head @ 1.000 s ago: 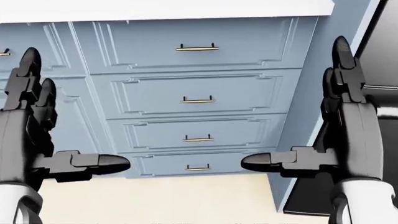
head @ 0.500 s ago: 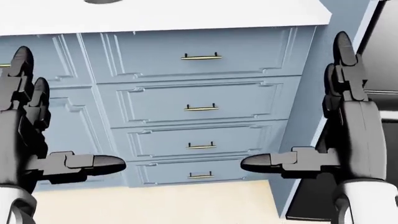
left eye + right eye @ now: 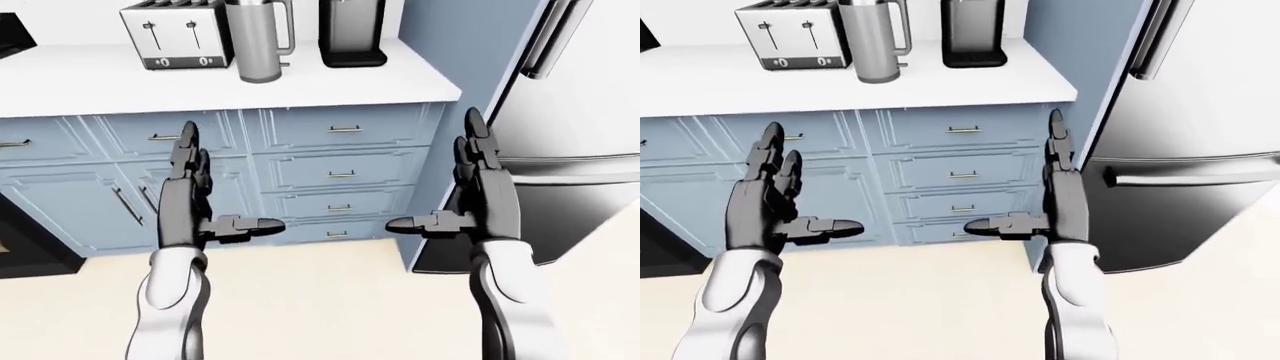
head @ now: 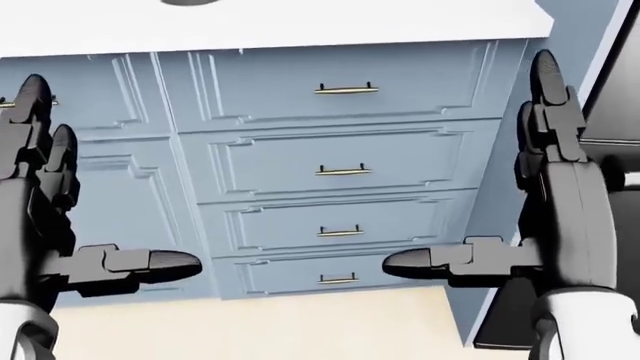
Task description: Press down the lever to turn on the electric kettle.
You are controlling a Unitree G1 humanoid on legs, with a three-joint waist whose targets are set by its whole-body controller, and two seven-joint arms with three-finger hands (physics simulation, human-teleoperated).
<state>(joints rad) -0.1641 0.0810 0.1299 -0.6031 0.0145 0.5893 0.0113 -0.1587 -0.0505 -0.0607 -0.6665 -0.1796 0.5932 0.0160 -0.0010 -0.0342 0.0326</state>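
A tall silver electric kettle (image 3: 257,39) stands on the white counter (image 3: 330,88) near the top of the left-eye view, its handle on its right side. No lever shows clearly. My left hand (image 3: 205,199) and right hand (image 3: 465,195) are both open and empty, fingers up and thumbs pointing inward. They hang below the counter, level with the blue drawers (image 4: 340,172), well short of the kettle. In the head view only the kettle's base edge (image 4: 187,2) shows at the top.
A silver toaster (image 3: 175,34) stands left of the kettle and a dark coffee machine (image 3: 352,31) stands right of it. A steel fridge (image 3: 580,135) fills the right side. A dark appliance (image 3: 25,259) sits at the lower left. Beige floor (image 3: 330,300) lies below.
The head view has shifted: the drawers slid right and slightly down, so the camera moved. Both hands keep the same open pose.
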